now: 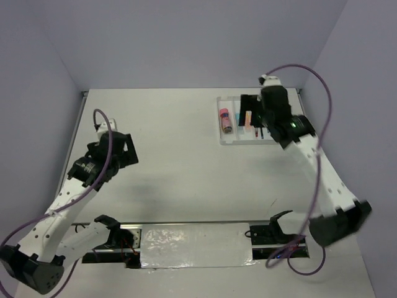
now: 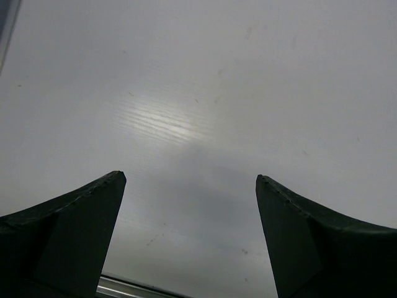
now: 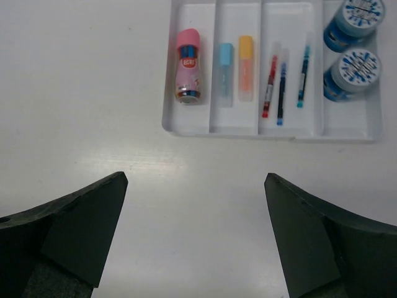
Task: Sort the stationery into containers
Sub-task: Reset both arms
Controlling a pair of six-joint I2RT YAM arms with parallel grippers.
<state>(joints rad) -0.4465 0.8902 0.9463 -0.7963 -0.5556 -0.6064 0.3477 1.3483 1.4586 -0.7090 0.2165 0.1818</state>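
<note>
With the stationery (image 3: 245, 62) lying in the tray (image 3: 248, 131) and both the left pincer (image 2: 190, 176) and right pincer (image 3: 195, 176) open and empty, a low right-arm move could bump the tray and scatter it.

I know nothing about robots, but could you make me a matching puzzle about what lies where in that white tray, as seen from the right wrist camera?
Things:
1. pink bottle
2. orange marker
3. red pen
4. blue rolls

Places in the white tray:
A. far-right compartment
B. far-left compartment
C. third compartment from the left
D. second from the left, beside the light-blue marker

Pairs: 1-B, 2-D, 3-C, 4-A
</note>
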